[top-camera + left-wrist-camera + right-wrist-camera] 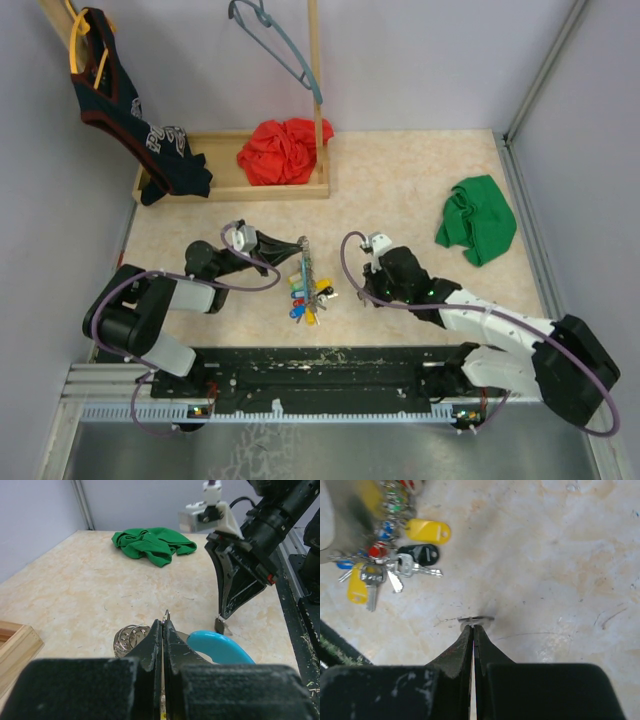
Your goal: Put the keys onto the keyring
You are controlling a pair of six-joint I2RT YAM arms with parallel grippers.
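Scene: two robot arms meet low over a beige marbled table [420,170].
Left gripper [163,626]: jaws pinched closed on the keyring [220,647] — a grey hoop standing on edge, its light-blue section just beside the fingers.
Keys [385,565]: a bunch with yellow, black, red and blue heads, lying on the table by the hoop, apparently already threaded.
Right gripper [472,629]: clamped on a thin silver piece, seemingly a loose key [476,619] seen edge-on, touching the table.
Step in hand: bringing that key to the hoop.
Next move: probably lift it and line its hole up with the hoop's opening — which is not visible here.
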